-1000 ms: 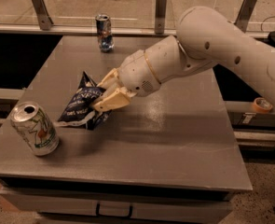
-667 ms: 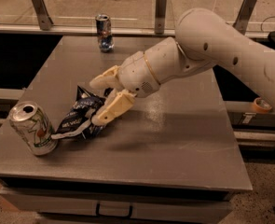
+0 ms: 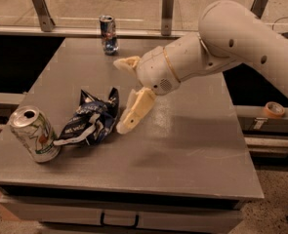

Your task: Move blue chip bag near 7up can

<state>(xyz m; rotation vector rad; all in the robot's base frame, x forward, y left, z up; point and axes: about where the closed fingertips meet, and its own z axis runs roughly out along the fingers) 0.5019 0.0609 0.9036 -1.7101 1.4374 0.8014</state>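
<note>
The blue chip bag (image 3: 91,119) lies crumpled on the grey table (image 3: 192,155) at the left, its left edge touching or almost touching the 7up can (image 3: 34,133), which stands upright near the front left corner. My gripper (image 3: 121,94) is just right of the bag, open, with one cream finger low near the bag's right edge and the other raised farther back. It holds nothing.
A slim blue and silver can (image 3: 108,34) stands at the table's far edge. A roll of tape (image 3: 274,109) sits on a ledge to the right. A drawer handle (image 3: 119,220) shows under the table's front edge.
My gripper opened and let go of the bag, then drew back to the right. The bag now rests on the table beside the 7up can.
</note>
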